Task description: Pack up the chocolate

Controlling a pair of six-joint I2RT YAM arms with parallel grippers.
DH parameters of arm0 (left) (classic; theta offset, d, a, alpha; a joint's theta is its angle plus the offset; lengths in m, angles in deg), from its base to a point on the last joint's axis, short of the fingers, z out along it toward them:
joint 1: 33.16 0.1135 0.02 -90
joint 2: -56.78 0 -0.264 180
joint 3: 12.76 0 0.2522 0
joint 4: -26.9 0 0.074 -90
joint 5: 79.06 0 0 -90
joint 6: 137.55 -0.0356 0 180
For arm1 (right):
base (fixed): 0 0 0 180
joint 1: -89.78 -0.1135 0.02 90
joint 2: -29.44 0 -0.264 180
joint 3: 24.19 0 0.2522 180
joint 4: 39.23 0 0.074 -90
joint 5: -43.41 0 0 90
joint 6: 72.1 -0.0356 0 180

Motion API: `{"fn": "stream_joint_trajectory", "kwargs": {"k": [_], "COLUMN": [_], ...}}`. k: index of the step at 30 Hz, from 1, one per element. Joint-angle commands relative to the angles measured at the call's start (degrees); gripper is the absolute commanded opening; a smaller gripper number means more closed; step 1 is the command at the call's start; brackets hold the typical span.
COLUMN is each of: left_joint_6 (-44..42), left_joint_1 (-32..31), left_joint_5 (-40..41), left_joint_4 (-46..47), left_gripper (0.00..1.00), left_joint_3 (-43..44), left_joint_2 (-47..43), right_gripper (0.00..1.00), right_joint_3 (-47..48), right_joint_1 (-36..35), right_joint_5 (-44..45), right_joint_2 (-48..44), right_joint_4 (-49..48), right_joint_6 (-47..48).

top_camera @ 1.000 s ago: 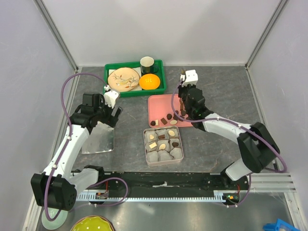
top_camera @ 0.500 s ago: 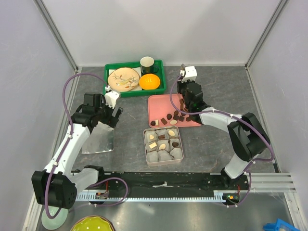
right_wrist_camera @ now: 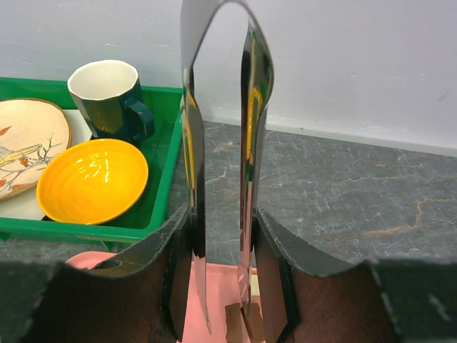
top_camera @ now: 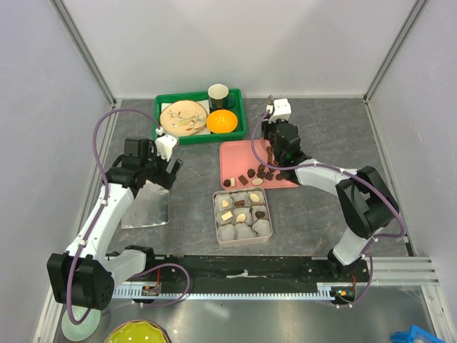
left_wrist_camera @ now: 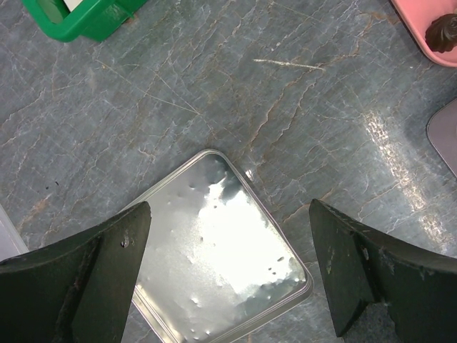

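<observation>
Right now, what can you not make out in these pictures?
- Right wrist view: the tongs' tips show just above the bottom edge, but whether they pinch the chocolate there is unclear.
- Top view: the right gripper covers part of the pink tray; any pieces under it are hidden.
- Left wrist view: the pink tray is cut off at the top right corner.

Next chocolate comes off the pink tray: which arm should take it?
Right. The right gripper holds the tongs with their tips down at the pink tray, beside the chocolate. The left gripper hangs open over the tin lid, off to the side.
</observation>
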Motion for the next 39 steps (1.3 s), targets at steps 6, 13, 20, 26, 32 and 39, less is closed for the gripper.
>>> {"fn": "stream_joint_trajectory", "kwargs": {"k": [6, 13, 20, 26, 32, 39], "left_joint_6": [-2.61, -2.7, -2.7, -2.96, -2.88, -2.96], "left_joint_1": [0.12, 0.12, 0.12, 0.12, 0.12, 0.12], "left_joint_5": [0.96, 1.14, 1.05, 1.4, 1.31, 1.31], "left_joint_4": [2.0, 2.0, 2.09, 2.09, 2.09, 2.0], "left_gripper": [0.99, 0.99, 0.99, 0.99, 0.99, 0.99], "left_joint_3": [0.39, 0.39, 0.31, 0.13, 0.04, -0.05], "left_joint_2": [-0.67, -0.67, -0.76, -0.76, -0.85, -1.02], "right_gripper": [0.45, 0.44, 0.44, 0.44, 0.42, 0.29], "right_joint_3": [1.62, 1.36, 0.22, -0.92, -1.89, -1.81], "right_joint_1": [0.47, 0.73, 1.17, 1.08, 1.08, 1.17], "right_joint_5": [-0.22, -0.05, 0.04, -0.31, -0.66, -1.98], "right_joint_2": [1.62, 2.33, 2.59, 2.86, 3.29, 2.68], "right_joint_4": [-2.89, -2.63, -2.71, -2.8, -2.71, -3.24], "right_joint_6": [-0.66, -0.92, -1.1, -1.63, -3.56, -4.09]}}
